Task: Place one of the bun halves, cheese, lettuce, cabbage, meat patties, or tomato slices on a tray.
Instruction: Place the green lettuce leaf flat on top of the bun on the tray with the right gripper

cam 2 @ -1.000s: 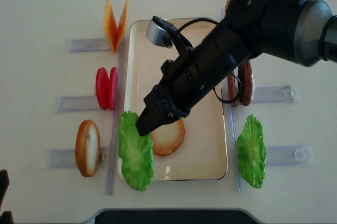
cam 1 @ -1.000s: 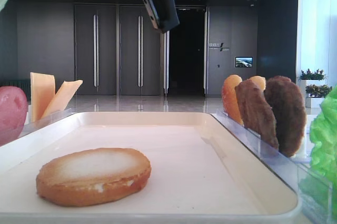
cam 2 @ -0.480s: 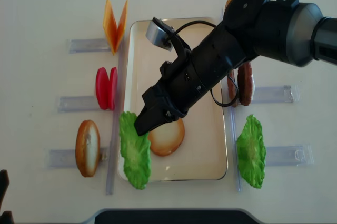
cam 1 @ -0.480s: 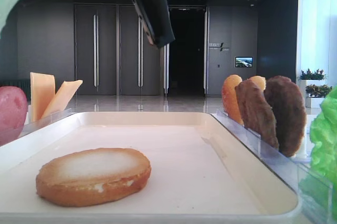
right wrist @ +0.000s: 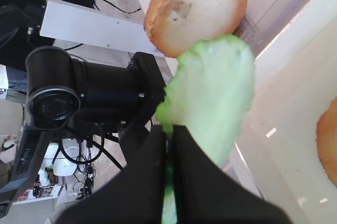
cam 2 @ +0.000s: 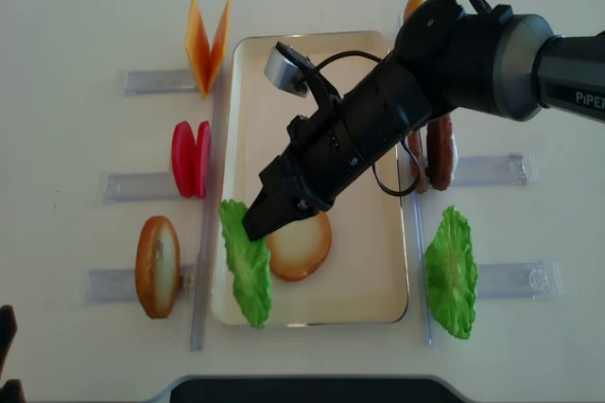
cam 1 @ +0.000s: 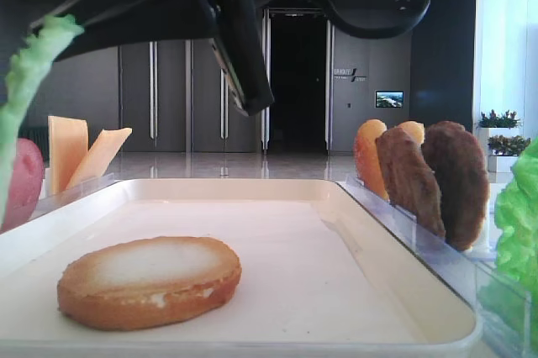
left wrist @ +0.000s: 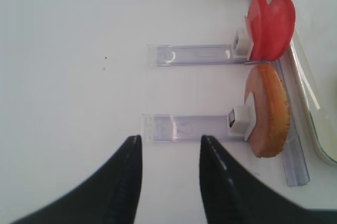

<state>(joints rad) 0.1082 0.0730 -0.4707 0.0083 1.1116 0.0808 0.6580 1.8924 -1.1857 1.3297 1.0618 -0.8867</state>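
Near left, the left gripper (left wrist: pixel 167 182) hovers over bare table, holding nothing, its jaws parted slightly. The right gripper (cam 2: pixel 255 223) pinches a lettuce leaf (cam 2: pixel 247 266) tight over the tray's (cam 2: pixel 378 271) near-left edge, beside a bun (cam 2: pixel 300 245) lying there.

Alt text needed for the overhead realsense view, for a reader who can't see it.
From above, the right gripper holds a lettuce leaf over the left side of the cream tray, beside a bun half lying there. Cheese, tomato slices and another bun half stand in holders on the left; meat patties and a second lettuce leaf on the right.
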